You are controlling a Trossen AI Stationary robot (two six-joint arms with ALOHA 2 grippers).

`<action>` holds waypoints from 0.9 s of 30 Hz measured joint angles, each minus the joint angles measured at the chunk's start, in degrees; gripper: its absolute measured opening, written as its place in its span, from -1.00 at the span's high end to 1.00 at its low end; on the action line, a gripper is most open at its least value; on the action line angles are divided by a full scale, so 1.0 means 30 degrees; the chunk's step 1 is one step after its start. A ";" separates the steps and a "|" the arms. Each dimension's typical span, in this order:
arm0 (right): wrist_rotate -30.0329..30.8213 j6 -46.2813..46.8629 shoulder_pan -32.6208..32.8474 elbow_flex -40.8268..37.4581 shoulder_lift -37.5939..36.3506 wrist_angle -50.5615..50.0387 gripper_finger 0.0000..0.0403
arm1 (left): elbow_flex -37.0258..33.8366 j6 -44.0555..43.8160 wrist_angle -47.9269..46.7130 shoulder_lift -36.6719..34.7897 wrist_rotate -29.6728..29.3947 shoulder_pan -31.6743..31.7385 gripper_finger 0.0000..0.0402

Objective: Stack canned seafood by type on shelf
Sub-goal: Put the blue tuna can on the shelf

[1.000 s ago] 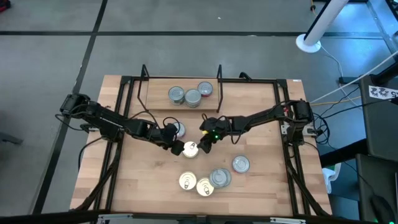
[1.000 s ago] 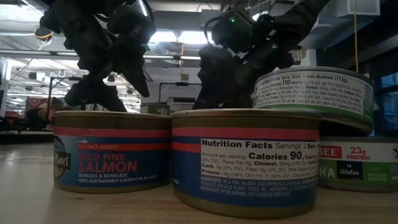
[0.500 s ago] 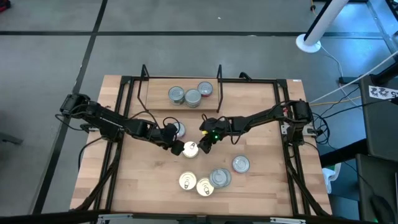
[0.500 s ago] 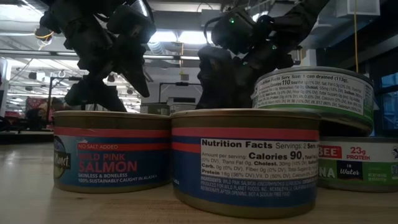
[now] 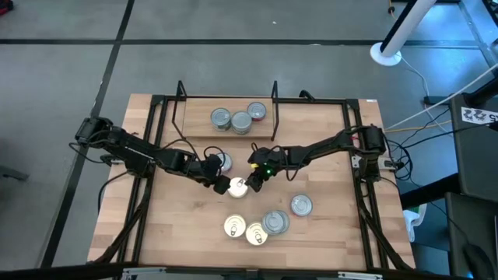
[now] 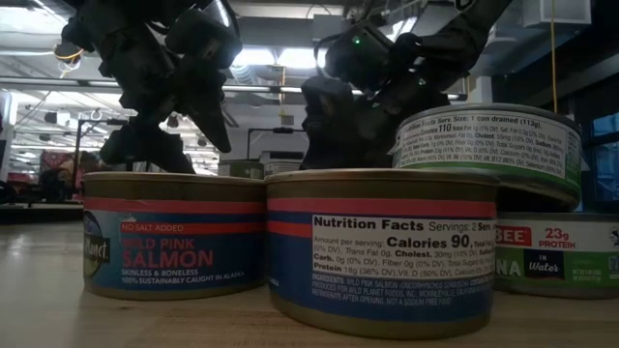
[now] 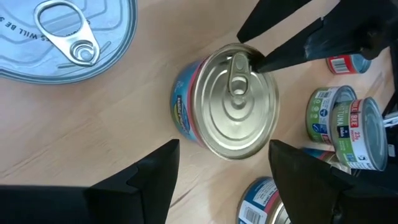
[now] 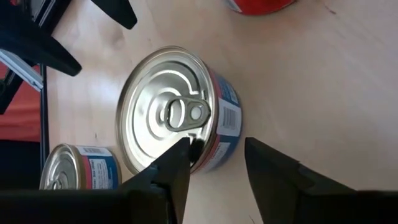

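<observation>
A salmon can (image 5: 237,187) with a silver pull-tab lid and a blue and red label stands on its base on the tabletop, between my two grippers. My left gripper (image 7: 224,148) is open, a finger on either side of the can's near end and clear of it. My right gripper (image 8: 217,147) is open by a narrow gap at the can's opposite edge. Three cans (image 5: 241,120) stand on the shelf (image 5: 194,128) at the far side. My right gripper comes slanting down from the table's right. One fingertip (image 8: 185,149) lies over the edge of the can's lid (image 7: 252,61), and the other (image 8: 252,149) stands outside the label wall. I cannot tell whether either touches. The can stands flat on the table.
Another can (image 5: 223,162) stands just behind my left gripper. Near the front edge sits a cluster: two salmon cans (image 6: 174,232), a green-labelled can (image 6: 488,145) stacked on another, and a single can (image 5: 301,205). Black frame rails (image 5: 156,155) run along both sides of the table.
My right gripper has sunk a little toward the salmon can between the arms. The can has stayed where it was.
</observation>
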 joint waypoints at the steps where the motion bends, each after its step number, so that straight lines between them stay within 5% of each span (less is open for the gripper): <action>1: -0.0067 0.0009 0.0000 0.0003 0.0018 0.0026 0.27 | 0.0000 -0.0003 0.0020 0.0000 0.0000 -0.0007 -0.20; 13: 0.0362 -0.0153 0.0000 -0.0004 0.0040 0.0452 0.96 | 0.0000 -0.0139 0.0020 0.0000 0.0007 -0.0002 -0.20; 27: 0.0721 -0.0281 -0.0007 -0.0048 0.0095 0.0848 0.99 | 0.0000 -0.1758 0.0086 0.0000 0.0569 -0.0010 -0.20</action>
